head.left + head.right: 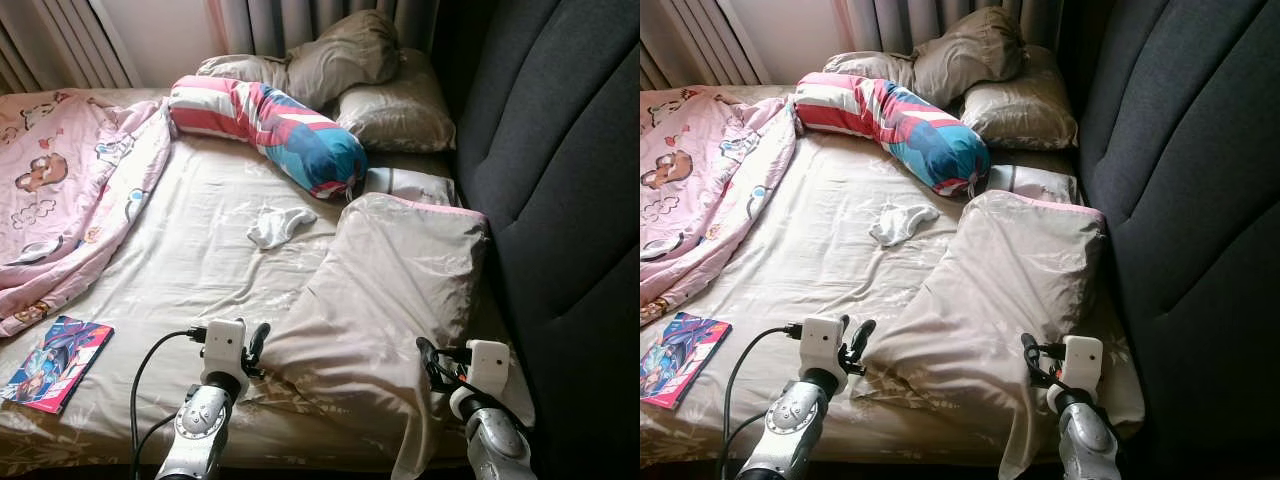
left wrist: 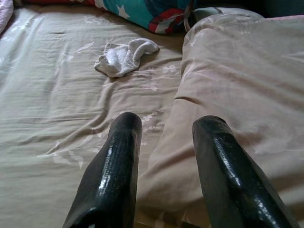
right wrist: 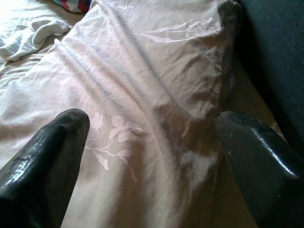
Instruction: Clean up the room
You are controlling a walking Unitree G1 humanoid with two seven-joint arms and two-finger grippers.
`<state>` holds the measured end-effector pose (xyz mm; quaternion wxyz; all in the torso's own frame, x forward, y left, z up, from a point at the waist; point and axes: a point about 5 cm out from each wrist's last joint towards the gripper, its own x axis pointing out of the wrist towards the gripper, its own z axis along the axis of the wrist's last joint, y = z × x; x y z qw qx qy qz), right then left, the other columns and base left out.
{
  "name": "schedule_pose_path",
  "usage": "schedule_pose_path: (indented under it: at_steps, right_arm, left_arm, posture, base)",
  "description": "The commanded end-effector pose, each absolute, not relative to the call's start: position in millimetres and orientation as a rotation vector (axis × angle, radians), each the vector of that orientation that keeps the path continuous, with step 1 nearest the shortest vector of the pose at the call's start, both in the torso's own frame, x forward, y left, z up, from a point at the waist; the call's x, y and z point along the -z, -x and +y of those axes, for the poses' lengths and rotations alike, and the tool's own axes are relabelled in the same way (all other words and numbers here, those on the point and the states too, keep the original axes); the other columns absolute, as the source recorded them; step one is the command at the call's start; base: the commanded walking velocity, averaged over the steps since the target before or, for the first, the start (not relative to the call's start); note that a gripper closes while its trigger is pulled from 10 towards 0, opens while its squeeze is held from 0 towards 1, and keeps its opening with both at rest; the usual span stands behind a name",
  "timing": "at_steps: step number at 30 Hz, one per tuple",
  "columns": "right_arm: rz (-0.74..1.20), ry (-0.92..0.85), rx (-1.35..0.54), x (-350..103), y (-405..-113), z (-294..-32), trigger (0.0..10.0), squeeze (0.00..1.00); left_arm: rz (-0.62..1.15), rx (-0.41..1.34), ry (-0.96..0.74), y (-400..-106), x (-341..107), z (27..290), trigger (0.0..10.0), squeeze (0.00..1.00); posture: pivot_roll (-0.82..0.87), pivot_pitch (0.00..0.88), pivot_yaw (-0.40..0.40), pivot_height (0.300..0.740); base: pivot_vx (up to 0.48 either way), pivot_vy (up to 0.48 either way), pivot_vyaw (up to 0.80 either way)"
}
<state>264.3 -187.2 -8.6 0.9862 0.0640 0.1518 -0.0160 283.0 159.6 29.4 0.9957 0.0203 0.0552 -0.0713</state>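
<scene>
Nearest to the robot, both arms reach over the bed's near edge toward the large beige pillow with a faint flower print. The left gripper sits at the pillow's near left corner, fingers spread w/ the pillow's edge just beyond their tips; it grasps nothing. The right gripper hovers over the pillow's near right part, fingers wide apart, also released. I judge the two are placed at both sides so the pillow can be lifted evenly, as it lies slanted at the head of the bed.

The beige flower-print bed sheet carries the rest. At the near left corner lies a colourful comic magazine, well apart from the pillow. Further, approx. in the middle, a small crumpled white cloth rests on the sheet, probably a sock; it looks dropped there.

Beyond it, a striped red, white and blue bolster lies diagonally, touching the pillow's far end region. A pink cartoon-print blanket is bunched at the left side. Farthest, two brown-beige pillows are stacked beside the dark grey padded headboard.
</scene>
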Motion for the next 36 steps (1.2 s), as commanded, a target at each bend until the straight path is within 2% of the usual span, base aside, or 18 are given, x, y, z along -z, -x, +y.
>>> schedule_pose_path:
  at_steps: [1,4,12,36]
  right_arm:
    - [0.324,-0.135,0.033,11,-264,-185,10.0,0.00]
    - [0.338,-0.130,0.036,12,-264,-185,10.0,0.00]
    - [0.344,-0.168,0.033,14,-262,-186,10.0,0.00]
    - [0.301,-0.231,-0.026,8,-267,-177,10.0,0.00]
  left_arm:
    - [0.109,0.146,-0.027,-285,-32,158,10.0,0.00]
    - [0.114,0.148,-0.027,-284,-30,158,10.0,0.00]
    - [0.116,0.143,-0.027,-283,-30,160,10.0,0.00]
    - [0.103,0.140,-0.036,-290,-38,167,10.0,0.00]
  posture:
    - [-0.10,0.089,0.022,0.704]
    - [-0.10,0.096,0.024,0.704]
    - [-0.09,0.111,0.025,0.659]
    - [-0.09,0.119,0.032,0.659]
  base:
    - [0.000,0.000,0.00]
    - [0.000,0.000,0.00]
    - [0.000,0.000,0.00]
    - [0.000,0.000,0.00]
